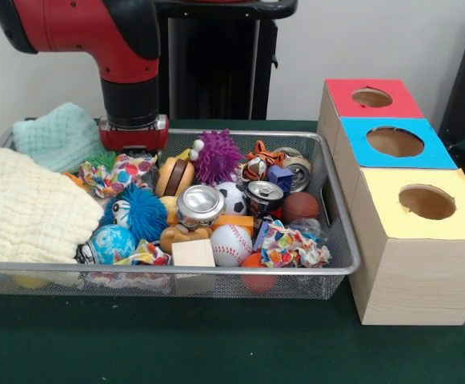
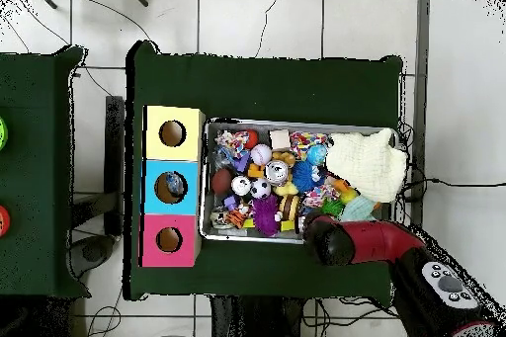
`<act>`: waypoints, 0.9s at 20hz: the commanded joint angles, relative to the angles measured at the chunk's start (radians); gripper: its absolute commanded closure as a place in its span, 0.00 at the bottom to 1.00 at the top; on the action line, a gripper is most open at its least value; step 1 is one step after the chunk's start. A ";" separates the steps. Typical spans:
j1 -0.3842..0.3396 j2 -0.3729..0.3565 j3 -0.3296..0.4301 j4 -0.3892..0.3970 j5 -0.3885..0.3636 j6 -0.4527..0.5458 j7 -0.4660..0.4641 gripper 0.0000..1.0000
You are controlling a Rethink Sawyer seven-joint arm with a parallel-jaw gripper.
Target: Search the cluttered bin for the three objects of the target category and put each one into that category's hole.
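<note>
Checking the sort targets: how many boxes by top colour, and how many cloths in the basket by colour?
Red-topped box: 1
Blue-topped box: 1
Yellow-topped box: 1
Cream cloth: 1
Mint-green cloth: 1
Total: 5

- Front view: close, low camera at the desk (image 1: pixel 216 344) edge opposite the robot, facing it.
- Overhead view: high camera looking straight down.
- Shared: bin (image 1: pixel 340 268) (image 2: pixel 207 180), three boxes.
</note>
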 commanded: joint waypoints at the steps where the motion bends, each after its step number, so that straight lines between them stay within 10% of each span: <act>1: 0.019 -0.024 0.013 -0.011 0.015 -0.024 0.073 1.00; 11: 0.007 -0.344 0.065 0.206 0.167 0.076 0.074 1.00; 18: -0.002 -0.439 0.092 0.255 0.270 0.136 0.029 1.00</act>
